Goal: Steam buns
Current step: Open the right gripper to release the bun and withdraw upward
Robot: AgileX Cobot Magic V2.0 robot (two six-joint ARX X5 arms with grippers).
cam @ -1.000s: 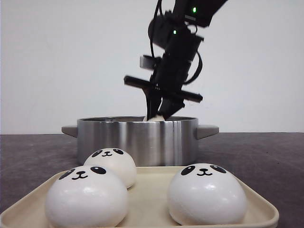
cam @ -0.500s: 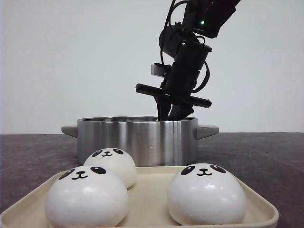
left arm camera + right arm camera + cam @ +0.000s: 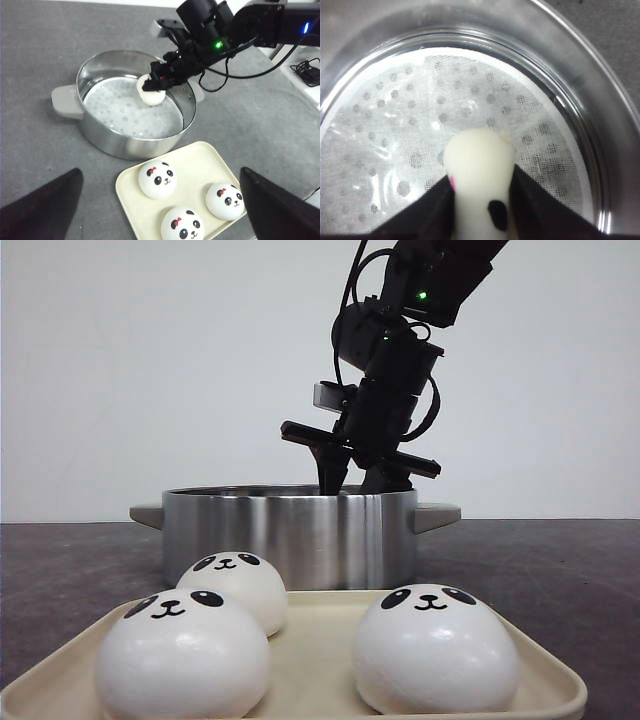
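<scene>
Three white panda buns [image 3: 183, 652] [image 3: 233, 585] [image 3: 435, 645] sit on a cream tray [image 3: 315, 640] at the front. They also show in the left wrist view [image 3: 156, 180]. My right gripper [image 3: 350, 480] reaches down into the steel pot [image 3: 290, 535] and is shut on a fourth bun [image 3: 151, 92], squeezing it narrow. In the right wrist view that bun [image 3: 479, 165] hangs between the black fingers [image 3: 535, 205] just above the perforated steamer cloth [image 3: 420, 115]. My left gripper [image 3: 160, 170] is open and empty, high above the tray.
The pot has grey side handles [image 3: 438, 514] and stands just behind the tray on a dark grey tabletop [image 3: 40, 165]. Cables [image 3: 307, 70] lie at the table's edge beyond the right arm.
My right gripper has shifted a little to the right over the pot. The held bun, seen just above the rim a second ago, is now hidden behind the rim in the front view.
</scene>
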